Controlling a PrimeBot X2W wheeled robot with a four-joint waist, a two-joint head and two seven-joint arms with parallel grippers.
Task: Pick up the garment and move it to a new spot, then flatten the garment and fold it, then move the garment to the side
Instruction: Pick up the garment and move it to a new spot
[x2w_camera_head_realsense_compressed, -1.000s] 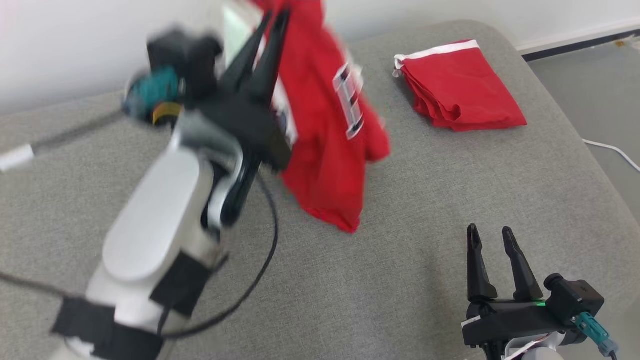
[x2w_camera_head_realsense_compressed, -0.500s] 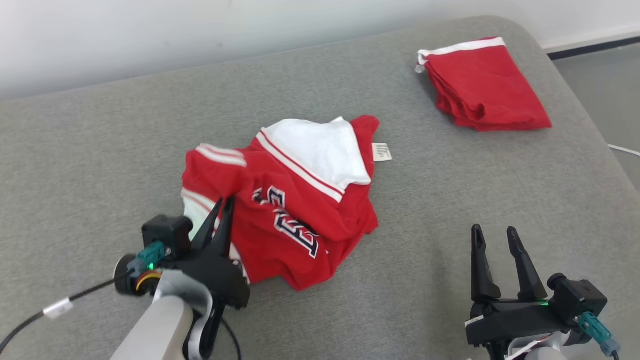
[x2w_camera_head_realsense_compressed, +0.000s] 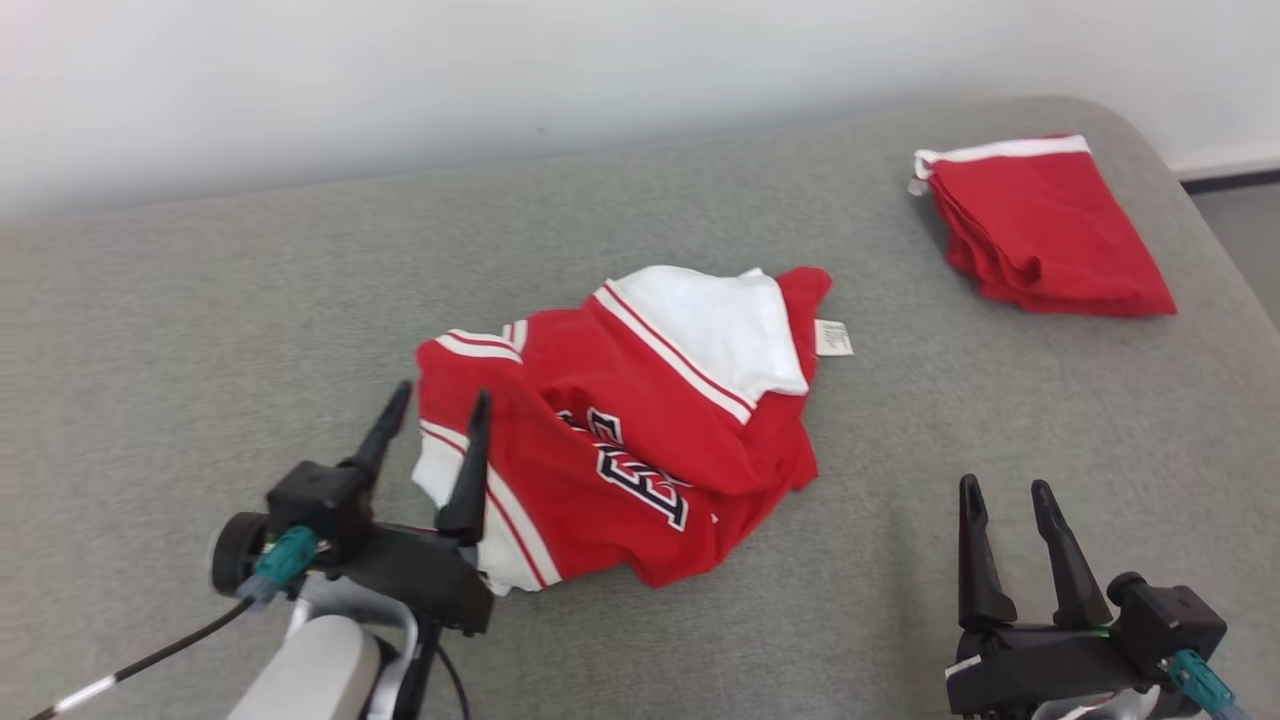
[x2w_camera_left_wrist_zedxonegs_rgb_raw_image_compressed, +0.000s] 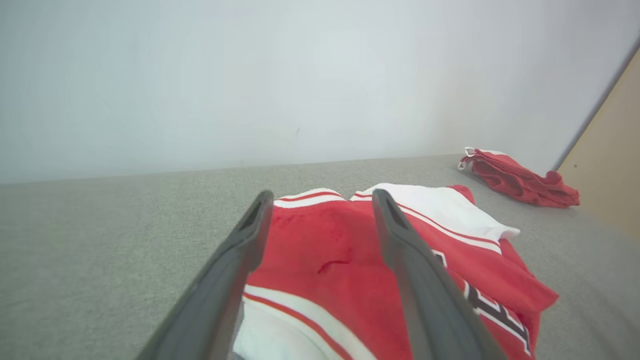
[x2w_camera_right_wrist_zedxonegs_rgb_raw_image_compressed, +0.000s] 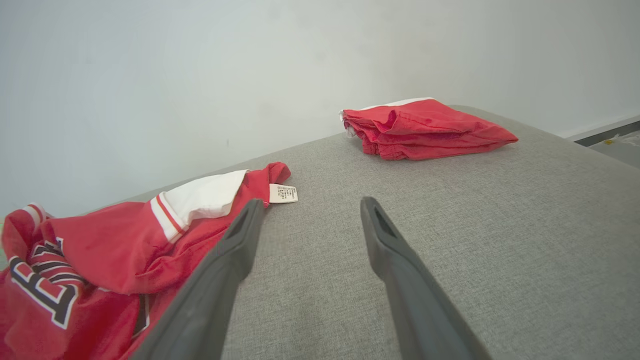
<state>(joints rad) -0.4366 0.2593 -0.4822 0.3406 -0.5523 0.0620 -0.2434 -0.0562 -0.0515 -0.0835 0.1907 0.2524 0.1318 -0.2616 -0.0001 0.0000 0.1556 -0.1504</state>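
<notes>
While left fingers stand apart, crumpled garment, unheld.

Garment soft matt cloth; table coarse grey fabric.

A red jersey with white striped trim and dark, white-edged lettering is seen crumpled in an unfolded heap at the middle of the grey cushioned surface. A white panel is turned up at its 1 o'clock side, and a small white care label is laid flat at 2 o'clock.
</notes>
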